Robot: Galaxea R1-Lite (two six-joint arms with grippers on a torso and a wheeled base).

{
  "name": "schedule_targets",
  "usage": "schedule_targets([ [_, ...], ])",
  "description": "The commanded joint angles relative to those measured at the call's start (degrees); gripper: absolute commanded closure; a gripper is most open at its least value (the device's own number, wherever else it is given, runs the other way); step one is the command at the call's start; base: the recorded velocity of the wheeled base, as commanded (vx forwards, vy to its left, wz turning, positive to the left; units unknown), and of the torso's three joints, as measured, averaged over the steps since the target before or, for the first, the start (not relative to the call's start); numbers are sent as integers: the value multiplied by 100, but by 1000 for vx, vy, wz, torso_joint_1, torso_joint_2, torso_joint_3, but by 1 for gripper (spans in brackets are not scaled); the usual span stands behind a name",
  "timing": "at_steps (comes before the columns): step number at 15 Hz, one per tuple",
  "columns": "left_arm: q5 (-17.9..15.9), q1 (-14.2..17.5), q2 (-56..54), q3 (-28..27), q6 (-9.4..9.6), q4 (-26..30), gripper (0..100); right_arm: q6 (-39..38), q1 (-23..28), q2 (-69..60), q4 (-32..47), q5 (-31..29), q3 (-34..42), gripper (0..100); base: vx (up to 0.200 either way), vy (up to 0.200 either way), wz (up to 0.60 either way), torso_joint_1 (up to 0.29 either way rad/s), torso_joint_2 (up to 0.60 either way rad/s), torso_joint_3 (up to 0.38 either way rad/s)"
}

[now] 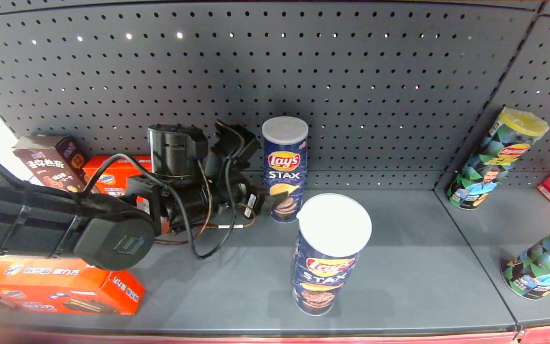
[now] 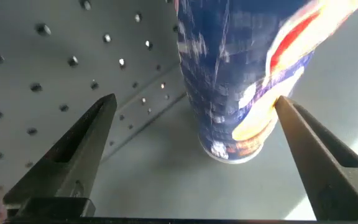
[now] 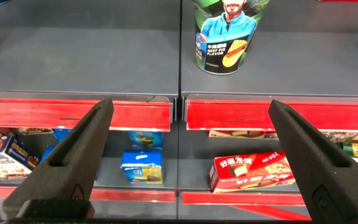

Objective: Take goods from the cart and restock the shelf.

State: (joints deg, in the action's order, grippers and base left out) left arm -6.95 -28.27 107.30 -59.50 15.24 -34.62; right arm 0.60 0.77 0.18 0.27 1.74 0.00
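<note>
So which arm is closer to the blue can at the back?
Left. The left end effector is open right beside the back can on the shelf. The right end effector is out in front of the shelf's edge, far from it.

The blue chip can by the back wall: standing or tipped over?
Upright: the blue chip can stands on its base on the shelf, with its white lid on top.

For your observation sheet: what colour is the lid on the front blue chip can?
White; the lid shows best in the head view.
</note>
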Motion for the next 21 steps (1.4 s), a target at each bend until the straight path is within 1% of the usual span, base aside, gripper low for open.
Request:
schedule_targets([
  [1, 9, -47, -227, 176, -12, -1, 0, 2, 2, 8, 0, 1, 0, 0, 0, 0, 0, 0, 0, 0],
  [3, 264, -91, -552, 501, 23, -62, 0, 2, 2, 8, 0, 1, 0, 0, 0, 0, 0, 0, 0, 0],
  [4, 361, -91, -623, 571, 67, -150, 0, 2, 2, 8, 0, 1, 0, 0, 0, 0, 0, 0, 0, 0],
  [5, 598, -91, -675, 677, 199, -273, 0, 2, 2, 8, 0, 1, 0, 0, 0, 0, 0, 0, 0, 0],
  [6, 1178, -91, -702, 826, 383, -502, 0, 2, 2, 8, 0, 1, 0, 0, 0, 0, 0, 0, 0, 0],
  [7, 1556, -91, -702, 879, 515, -660, 0, 2, 2, 8, 0, 1, 0, 0, 0, 0, 0, 0, 0, 0],
  [8, 1767, -82, -702, 897, 603, -704, 0, 2, 2, 8, 0, 1, 0, 0, 0, 0, 0, 0, 0, 0],
  [11, 1802, -12, -623, 879, 612, -704, 0, 2, 2, 8, 0, 1, 0, 0, 0, 0, 0, 0, 0, 0],
  [13, 1802, 6, -403, 826, 612, -704, 0, 2, 2, 8, 0, 1, 0, 0, 0, 0, 0, 0, 0, 0],
  [14, 1802, 67, -192, 721, 594, -713, 0, 2, 2, 8, 0, 1, 0, 0, 0, 0, 0, 0, 0, 0],
  [16, 1802, 32, -34, 501, 577, -704, 0, 2, 2, 8, 0, 1, 0, 0, 0, 0, 0, 0, 0, 0],
  [21, 1793, -109, 107, 281, 586, -695, 0, 2, 2, 8, 0, 1, 0, 0, 0, 0, 0, 0, 0, 0],
])
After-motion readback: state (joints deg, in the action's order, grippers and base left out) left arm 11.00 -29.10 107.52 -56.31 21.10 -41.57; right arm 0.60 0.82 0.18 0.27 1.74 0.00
